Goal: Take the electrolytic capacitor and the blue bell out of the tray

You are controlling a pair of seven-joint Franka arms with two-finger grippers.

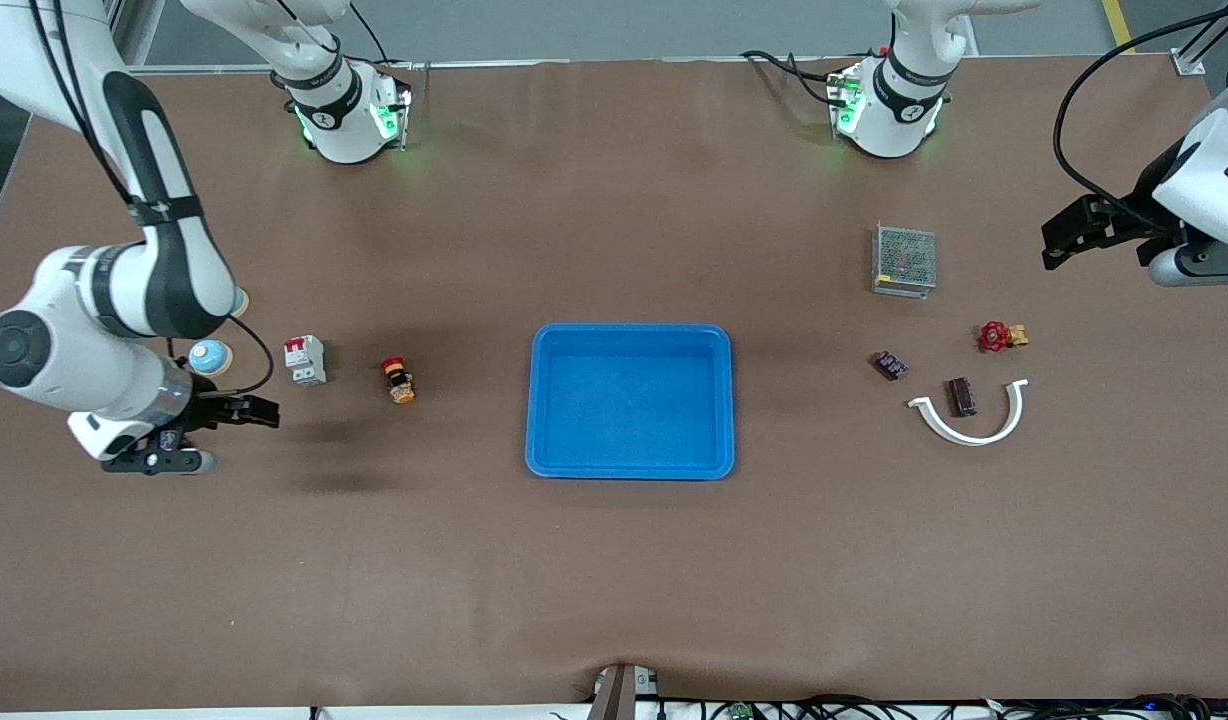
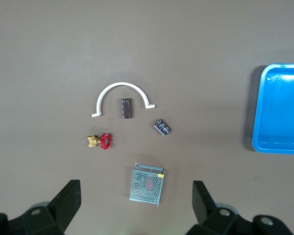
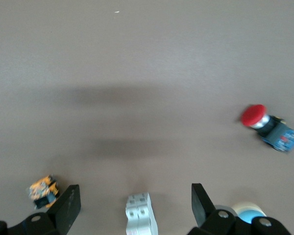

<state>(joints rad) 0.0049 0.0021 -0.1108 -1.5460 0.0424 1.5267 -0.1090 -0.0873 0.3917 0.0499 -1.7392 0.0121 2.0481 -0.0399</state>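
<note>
Two dark capacitors lie toward the left arm's end of the table, one point(image 1: 889, 365) nearer the tray and one point(image 1: 962, 396) inside a white curved strip point(image 1: 974, 428). Both show in the left wrist view, the first capacitor point(image 2: 162, 127) and the second capacitor point(image 2: 125, 107). A blue-topped bell point(image 1: 211, 356) stands toward the right arm's end, and its edge shows in the right wrist view point(image 3: 248, 212). My left gripper point(image 1: 1052, 245) point(image 2: 136, 185) is open and empty, high above the table's end. My right gripper point(image 1: 264, 412) point(image 3: 134, 188) is open and empty, beside the bell.
A blue tray point(image 1: 629, 335) sits mid-table. A white circuit breaker point(image 1: 305, 360) and a red-and-orange switch point(image 1: 398, 380) lie between the bell and the tray. A metal mesh box point(image 1: 904, 260) and a red valve point(image 1: 999, 336) lie near the capacitors. A red push button point(image 3: 269, 128) shows only in the right wrist view.
</note>
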